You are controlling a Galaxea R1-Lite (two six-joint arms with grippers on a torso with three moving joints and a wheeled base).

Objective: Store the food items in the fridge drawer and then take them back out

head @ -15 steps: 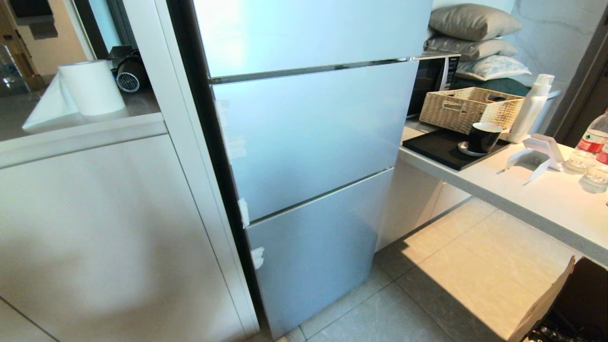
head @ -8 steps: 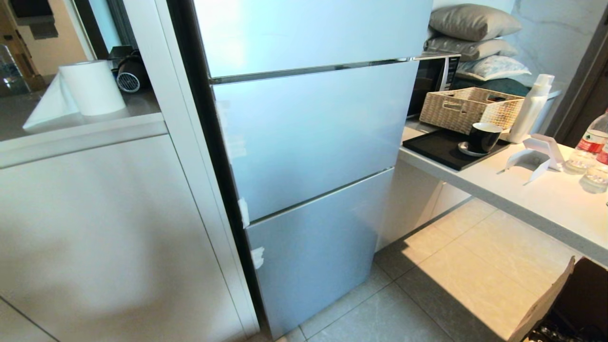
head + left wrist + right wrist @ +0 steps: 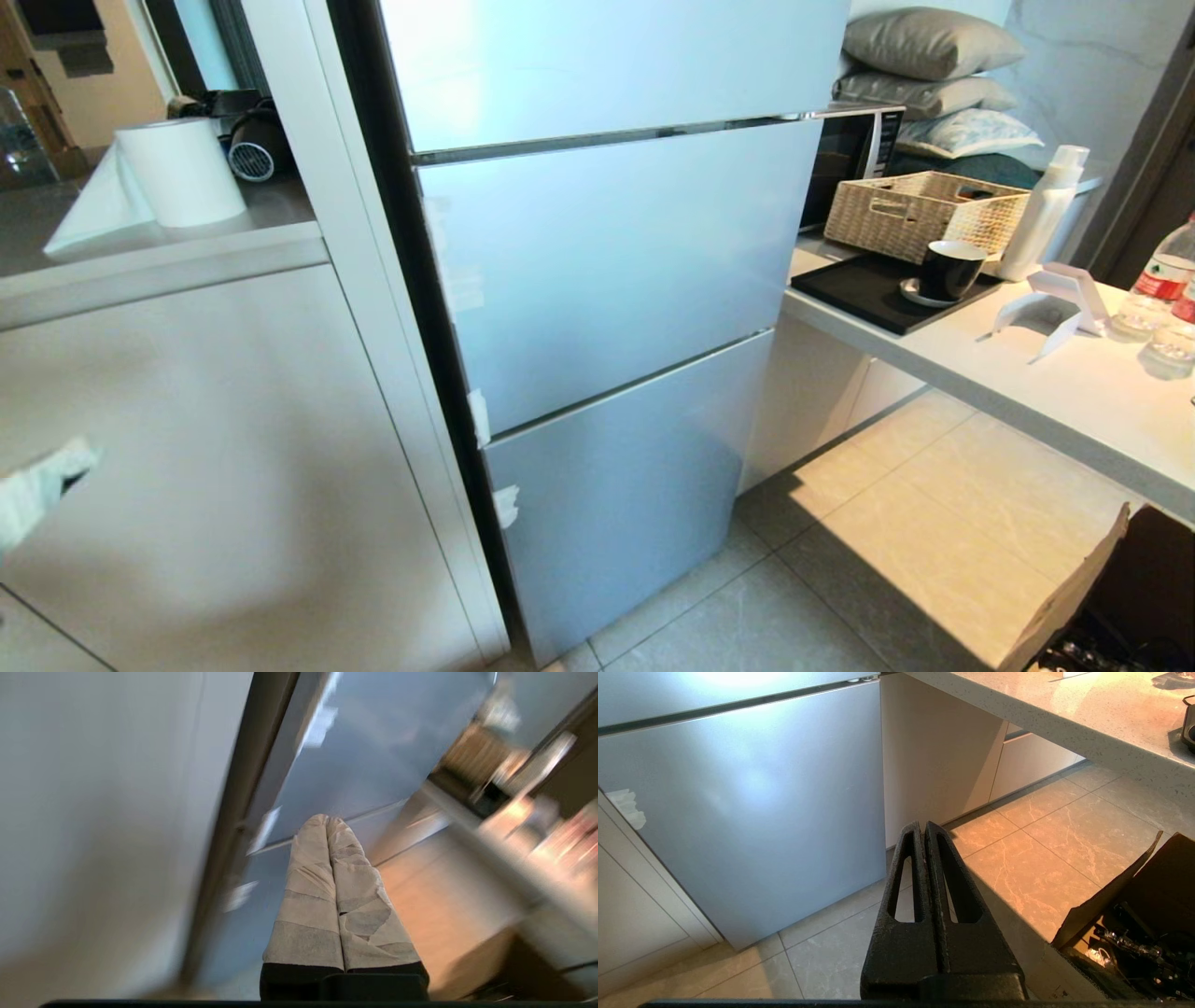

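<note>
A tall silver fridge (image 3: 607,271) stands shut in front of me, with three door panels. The fridge drawer and the food items are hidden. My left gripper (image 3: 42,485) shows at the head view's left edge, in front of a white cabinet (image 3: 215,448). In the left wrist view its tape-wrapped fingers (image 3: 327,820) are pressed together, shut and holding nothing, aimed toward the fridge's lower panels (image 3: 355,756). My right gripper (image 3: 922,827) is shut and empty, held about level above counter height, back from the fridge.
A counter (image 3: 1046,383) runs along the right with a wicker basket (image 3: 924,215), black mug (image 3: 950,269), white bottle (image 3: 1044,213) and microwave (image 3: 854,149). An open cardboard box (image 3: 1134,924) sits on the floor at right. A paper roll (image 3: 177,173) rests on the left counter.
My left gripper has risen into the head view at the left edge; it was out of sight before. The fridge, the counter and the right arm have not moved.
</note>
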